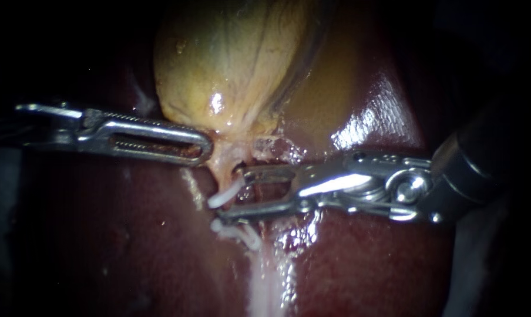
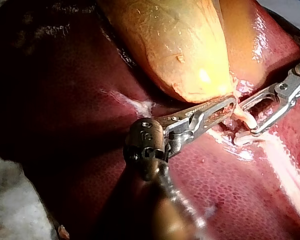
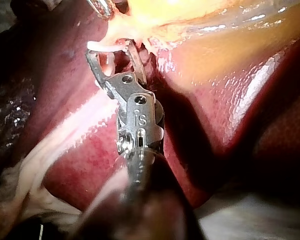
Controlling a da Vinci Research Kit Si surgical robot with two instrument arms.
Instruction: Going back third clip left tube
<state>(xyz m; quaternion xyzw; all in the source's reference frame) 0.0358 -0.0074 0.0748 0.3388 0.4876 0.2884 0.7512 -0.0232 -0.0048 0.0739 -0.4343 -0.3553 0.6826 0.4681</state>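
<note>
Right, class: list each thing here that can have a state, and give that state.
Right instrument, jaws open, tips at the tube.
Left instrument, tip at the neck of the gallbladder.
Upper clip, set across the tube.
Lower clip, set across the tube, beyond the jaws.

Apart from the letters "is" on the right instrument, no label, brand, number or sign can be read anywhere in these views. The only markings are small stamped marks on the metal wrists of both instruments, just behind their jaws.
</note>
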